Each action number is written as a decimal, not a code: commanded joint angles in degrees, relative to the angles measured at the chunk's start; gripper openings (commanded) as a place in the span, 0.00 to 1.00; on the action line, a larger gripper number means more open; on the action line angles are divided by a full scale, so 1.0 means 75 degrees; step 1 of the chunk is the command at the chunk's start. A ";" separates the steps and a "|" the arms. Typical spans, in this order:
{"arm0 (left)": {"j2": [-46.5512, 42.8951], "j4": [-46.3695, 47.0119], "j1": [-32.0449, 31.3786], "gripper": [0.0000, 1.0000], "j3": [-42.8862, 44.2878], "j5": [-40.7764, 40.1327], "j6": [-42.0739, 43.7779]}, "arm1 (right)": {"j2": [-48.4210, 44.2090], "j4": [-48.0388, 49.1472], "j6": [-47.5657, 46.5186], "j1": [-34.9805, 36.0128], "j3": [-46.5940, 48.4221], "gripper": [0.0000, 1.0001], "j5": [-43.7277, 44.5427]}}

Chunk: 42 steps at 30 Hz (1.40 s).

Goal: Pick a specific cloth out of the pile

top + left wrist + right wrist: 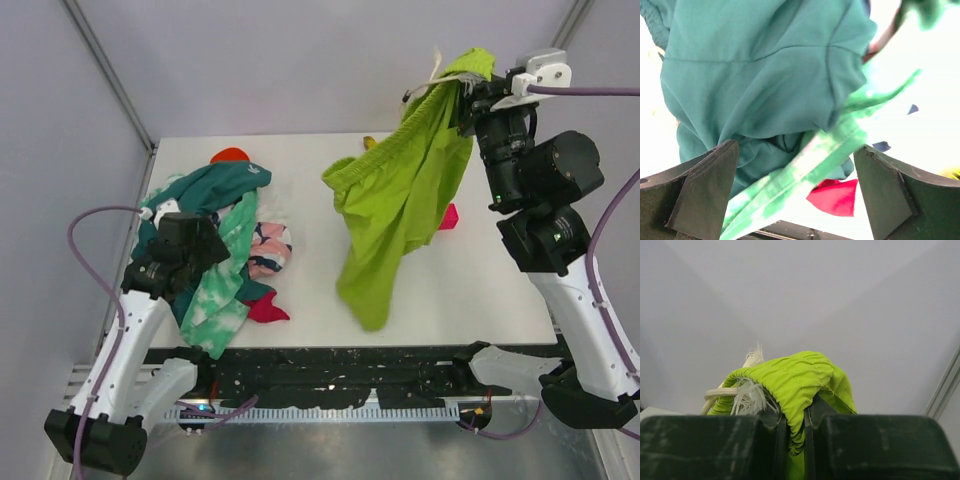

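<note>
My right gripper (468,90) is shut on the waistband of the lime-green cloth (400,190) and holds it high above the table's right half. The cloth hangs down, its lower end near the table's front. In the right wrist view the gathered green band (790,385) with a frayed white cord (747,395) is pinched between the shut jaws. The pile (225,250) of dark teal, mint tie-dye, pink striped and red cloths lies at the left. My left gripper (205,225) hovers over it, open; between its fingers show teal cloth (760,70) and a tie-dye strip (805,175).
The white table (300,320) has a red round thing (230,155) at the back left behind the pile. A pink-red object (449,217) and a bit of yellow (369,142) peek out behind the hanging cloth. Grey walls enclose the table.
</note>
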 commanded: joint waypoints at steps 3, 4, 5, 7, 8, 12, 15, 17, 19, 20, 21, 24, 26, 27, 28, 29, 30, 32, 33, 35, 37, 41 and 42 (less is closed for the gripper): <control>-0.1197 0.0365 -0.0155 0.99 0.0559 0.0890 0.0417 | 0.0003 0.1285 0.0265 0.0015 -0.0529 0.06 -0.0700; -0.1372 0.0447 -0.0202 1.00 0.0536 0.0996 0.0464 | -0.0009 0.1368 0.0323 0.0015 -0.0624 0.05 -0.0782; -0.1501 0.0471 -0.0249 1.00 0.0513 0.1079 0.0487 | 0.0003 0.1474 0.0359 0.0015 -0.0799 0.05 -0.0782; -0.1748 0.0471 -0.0308 1.00 0.0466 0.1196 0.0488 | 0.0049 0.1568 0.0429 0.0015 -0.0964 0.05 -0.0806; -0.1830 0.0494 -0.0331 1.00 0.0384 0.1289 0.0488 | 0.0131 0.1568 0.0418 0.0003 -0.0988 0.05 -0.0806; -0.2182 0.0787 -0.0402 1.00 -0.0014 0.1700 0.0371 | 0.0400 0.1452 0.0733 0.0015 -0.1175 0.05 -0.0980; -0.2334 0.1068 -0.0414 1.00 -0.0366 0.2016 0.0277 | 0.0472 0.1486 0.1445 0.0015 -0.2015 0.05 -0.1251; -0.2393 0.1093 -0.0414 1.00 -0.0483 0.2017 0.0230 | 0.0413 0.1883 0.1950 0.0015 -0.3078 0.05 -0.1240; -0.2393 0.0964 -0.0425 1.00 -0.0507 0.1935 0.0206 | 0.0378 0.2457 0.2593 0.0015 -0.4285 0.05 -0.0972; -0.2405 0.0894 -0.0414 1.00 -0.0495 0.1889 0.0206 | 0.0447 0.2819 0.2818 0.0015 -0.4664 0.05 -0.0842; -0.2417 0.0824 -0.0414 1.00 -0.0507 0.1865 0.0195 | 0.0518 0.2938 0.3307 0.0015 -0.5445 0.05 -0.0609; -0.2487 0.0811 -0.0414 1.00 -0.0635 0.1876 0.0160 | 0.1430 0.2975 0.4143 -0.0009 -0.6598 0.05 -0.0430; -0.2557 0.0835 -0.0414 1.00 -0.0729 0.1876 0.0160 | 0.2204 0.2672 0.4495 -0.0044 -0.6777 0.05 -0.0793; -0.2569 0.0800 -0.0414 1.00 -0.0730 0.1853 0.0160 | 0.2635 0.2519 0.4705 -0.0067 -0.6766 0.08 -0.0875; -0.2592 0.0753 -0.0425 1.00 -0.0741 0.1841 0.0160 | 0.2779 0.2448 0.4742 -0.0079 -0.6766 0.12 -0.0934; -0.2593 0.0706 -0.0414 1.00 -0.0730 0.1830 0.0160 | 0.2942 0.2447 0.4719 -0.0102 -0.6743 0.23 -0.1132; -0.2616 0.0671 -0.0414 1.00 -0.0718 0.1829 0.0160 | 0.2944 0.2366 0.4637 -0.0114 -0.6638 0.26 -0.1285; -0.2662 0.0659 -0.0414 1.00 -0.0718 0.1829 0.0160 | 0.2641 0.2086 0.4427 -0.0114 -0.6358 0.36 -0.1333; -0.2698 0.0647 -0.0414 1.00 -0.0718 0.1841 0.0160 | 0.2257 0.1806 0.4368 -0.0114 -0.6216 0.44 -0.1322; -0.2791 0.0659 -0.0414 1.00 -0.0741 0.1899 0.0160 | 0.1508 0.1314 0.4227 -0.0114 -0.5865 0.92 -0.1146; -0.2873 0.0682 -0.0414 1.00 -0.0776 0.1923 0.0160 | 0.0676 0.0694 0.4308 -0.0103 -0.5548 0.95 -0.0842; -0.3049 0.0659 -0.0414 1.00 -0.0835 0.1935 0.0148 | -0.0932 -0.1075 0.4461 -0.0103 -0.5137 0.95 0.0750; -0.3108 0.0647 -0.0425 1.00 -0.0835 0.1923 0.0148 | -0.1387 -0.1358 0.4438 -0.0114 -0.5206 0.95 0.1449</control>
